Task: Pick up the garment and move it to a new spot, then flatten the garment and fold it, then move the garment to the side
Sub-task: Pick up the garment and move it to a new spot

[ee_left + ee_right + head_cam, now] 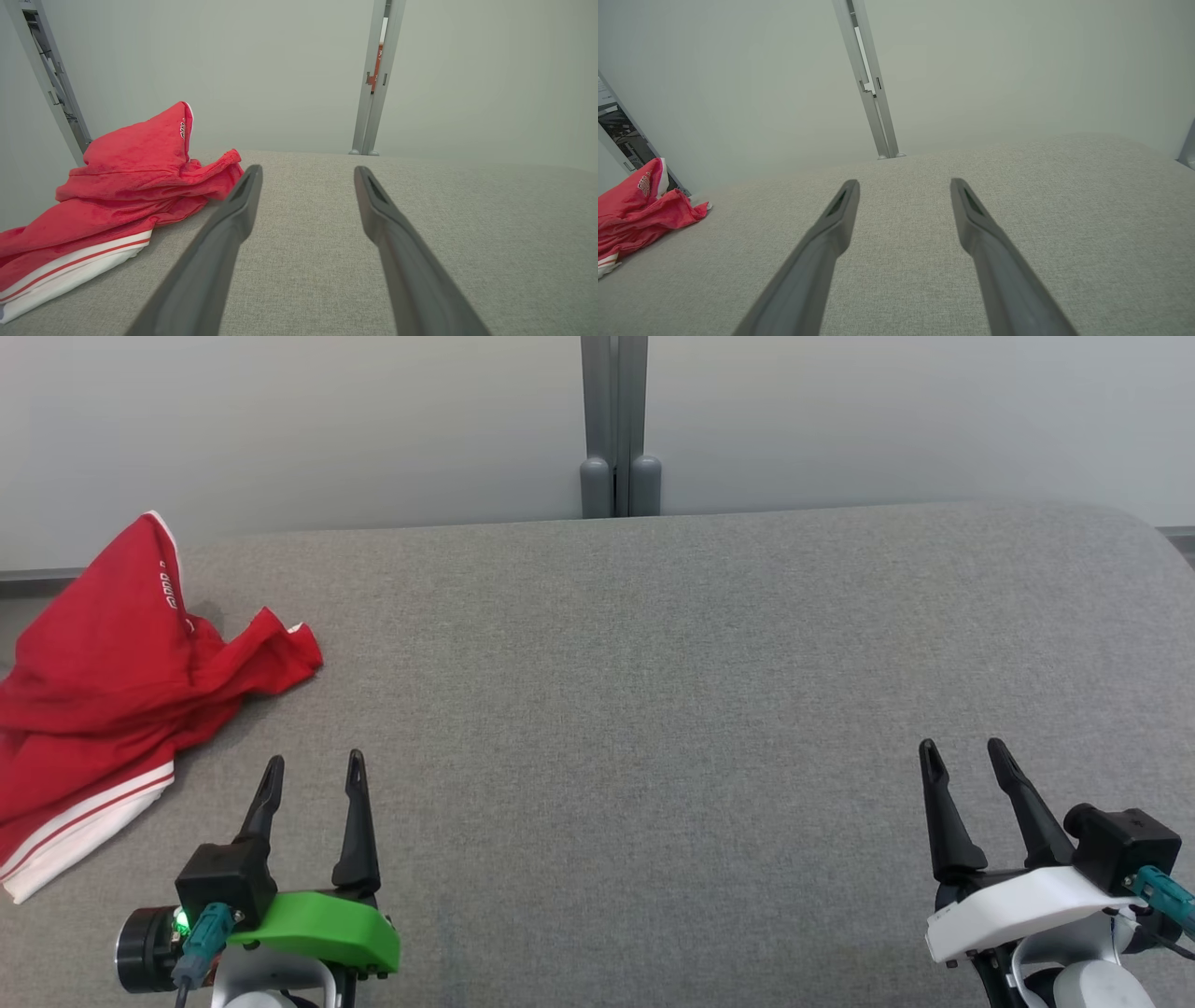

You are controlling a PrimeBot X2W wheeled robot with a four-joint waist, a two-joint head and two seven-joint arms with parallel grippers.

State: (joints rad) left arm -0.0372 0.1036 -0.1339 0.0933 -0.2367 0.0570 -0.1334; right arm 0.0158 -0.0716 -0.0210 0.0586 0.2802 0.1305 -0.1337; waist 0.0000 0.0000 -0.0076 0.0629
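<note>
Garment (103, 663) — red, w/ a white hem band carrying a thin red stripe — lies crumpled at the far left end of the grey fabric tabletop (653, 691), bunched in a heap, not spread flat. One peak of cloth stands up toward the back edge, w/ small white lettering along it that is too small to read. A loose flap pokes out to the right. The heap's lower-left part runs off the head view's edge.

Left gripper (315, 761), green housing, sits at lower left near the hem but apart from it. Its fingers (233, 224) are spread wide w/ nothing btw them, tips pointing toward the back edge. In the left wrist view the heap lies left of the fingers.

Right gripper (962, 747), white housing, sits at lower right, well apart from the garment. Its fingers (831, 233) are likewise spread and empty — only bare tabletop btw them.

A grey post (614, 429) stands behind the back edge, approx. mid-width, against a pale wall (280, 420).
</note>
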